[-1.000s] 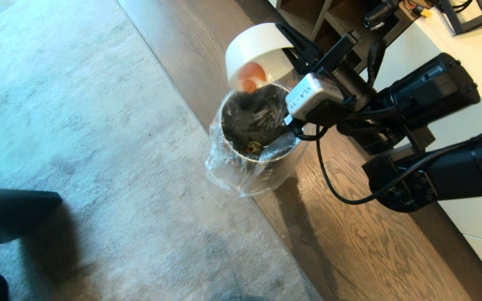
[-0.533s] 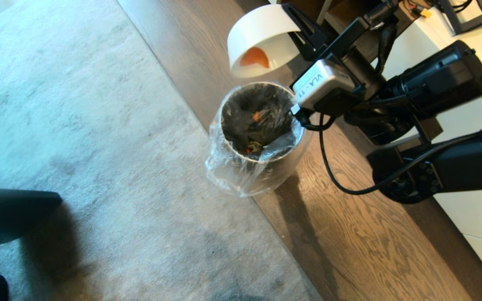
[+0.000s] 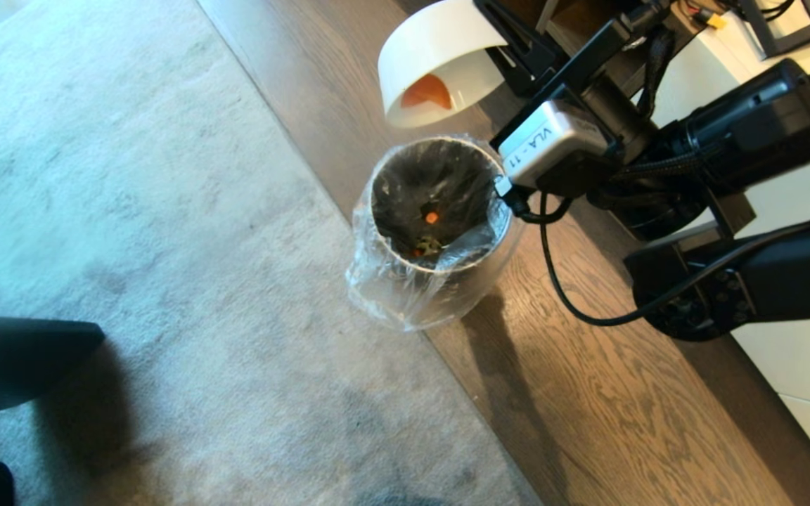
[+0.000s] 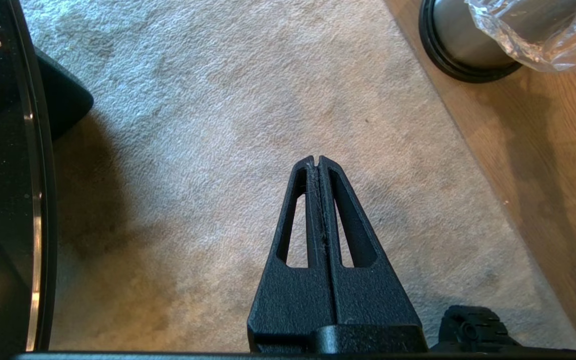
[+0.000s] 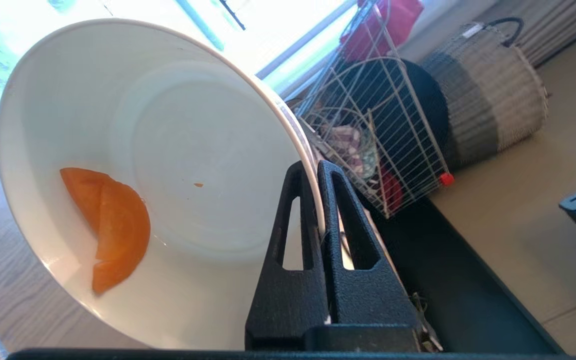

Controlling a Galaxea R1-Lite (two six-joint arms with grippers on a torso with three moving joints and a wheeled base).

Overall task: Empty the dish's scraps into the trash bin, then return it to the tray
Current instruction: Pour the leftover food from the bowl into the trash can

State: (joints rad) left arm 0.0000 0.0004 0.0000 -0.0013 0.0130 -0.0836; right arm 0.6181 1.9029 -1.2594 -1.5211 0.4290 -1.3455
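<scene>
**A:** Where is the dish?

**B:** The dish [image 3: 440, 63] hangs tipped on its side above the bin [image 3: 435, 232], at about twelve o'clock from the bin's mouth and apart from it. The right gripper [image 5: 316, 175] pinches its rim – one finger inside the bowl, one outside. In the head view the dish's top edge is cut off by the frame, and the gripper's fingers there are partly hidden behind the bowl.

**A:** And the scraps?

**B:** Orange carrot slices [image 5: 110, 225] cling to the bowl's lower inner wall; they overlap, so I cannot tell how many there are. A tiny orange speck sits near the bowl's middle. Down in the bin, an orange bit [image 3: 432, 217] and some yellow-green mush [image 3: 427, 246] lie at about six o'clock of the dark inside – the rest of the bottom is too dark to read.

**A:** The bin itself?

**B:** It stands on the wood floor [image 3: 588, 393] just beside the carpet [image 3: 131, 211], its clear bag [image 3: 391, 295] folded over the rim. The left wrist view catches only its base, part of its steel side and some of the bag.

**A:** The left gripper?

**B:** The left gripper [image 4: 317, 161] hangs over the carpet with its fingers pressed together, empty. A dark round edge [image 4: 33, 200] runs along one side of that view, mostly cut off.
</scene>
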